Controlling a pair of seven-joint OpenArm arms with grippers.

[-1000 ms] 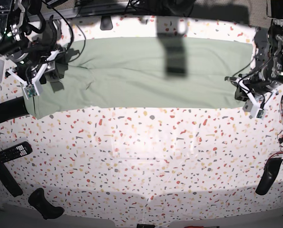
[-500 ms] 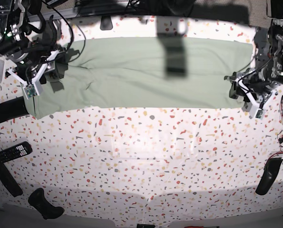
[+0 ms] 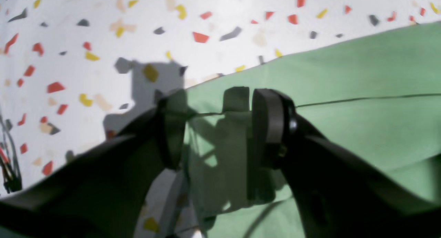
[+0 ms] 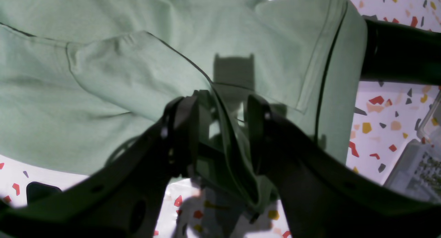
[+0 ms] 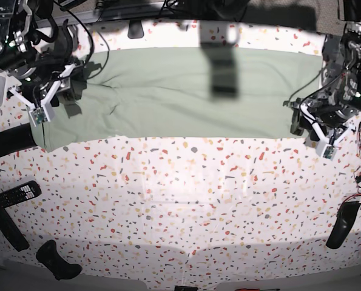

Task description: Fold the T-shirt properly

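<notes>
Comparing the base view with the earlier pictures, the left end effector (image 5: 321, 134), at the right of the scene, is seen to have spread its jaws and moved slightly toward the near side, still over the T-shirt's (image 5: 186, 91) right-hand end. In the left wrist view the two pads are apart, with the shirt's edge lying flat on the counter (image 5: 186, 200) beneath and between them; nothing is pinched there. This is judged to mean that the corner has just been let go, so that one fold stroke is ended on that side.

The right end effector (image 4: 220, 127), at the far left of the scene, is unchanged. Its jaws are part spread, and a bunched ridge of sleeve fabric stands between them; whether it is truly clamped cannot be told.

The T-shirt lies spread as a long band across the far part of the counter, between the two end effectors.
</notes>
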